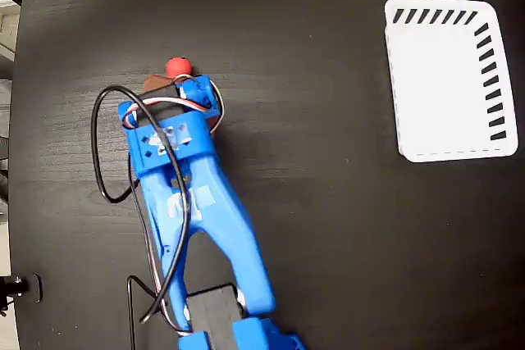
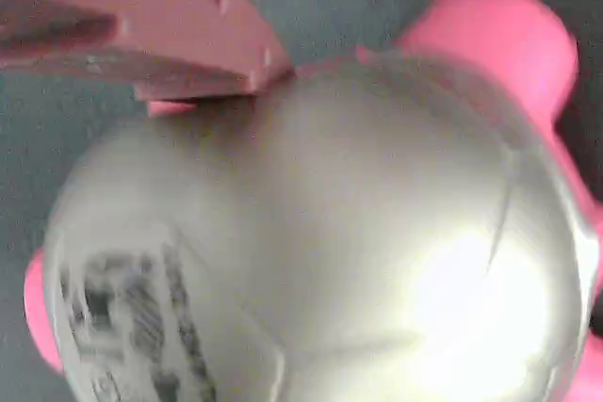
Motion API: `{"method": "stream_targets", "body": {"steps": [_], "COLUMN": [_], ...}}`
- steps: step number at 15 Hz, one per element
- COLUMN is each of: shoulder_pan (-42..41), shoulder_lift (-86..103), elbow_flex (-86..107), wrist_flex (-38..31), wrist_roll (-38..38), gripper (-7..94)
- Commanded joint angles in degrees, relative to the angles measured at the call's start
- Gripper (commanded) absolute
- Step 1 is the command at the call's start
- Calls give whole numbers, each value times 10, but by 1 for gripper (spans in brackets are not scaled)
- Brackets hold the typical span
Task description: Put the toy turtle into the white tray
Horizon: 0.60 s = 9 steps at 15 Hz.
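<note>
Turtle shell (image 2: 320, 233) fills our wrist view, 1 gripper finger (image 2: 141, 35) touching it; we cannot tell its grip. White tray (image 1: 447, 79) sits well apart on the counter (image 1: 328, 202).

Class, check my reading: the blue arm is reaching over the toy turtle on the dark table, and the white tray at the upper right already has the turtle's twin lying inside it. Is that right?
One thing is wrong: the white tray is empty, as the fixed view shows. The rest holds: the blue arm reaches over the toy turtle on the dark table, and the tray sits at the upper right.
</note>
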Motion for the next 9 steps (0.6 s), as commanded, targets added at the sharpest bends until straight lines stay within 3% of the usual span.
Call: {"method": "stream_targets", "body": {"steps": [1, 7, 9], "shoulder_pan": [-9, -4, 7], "shoulder_lift": [27, 180, 250], "elbow_flex": [-10, 10, 42], "wrist_flex": [9, 100, 103], "wrist_roll": [6, 93, 131], "gripper": [0, 0, 0]}}
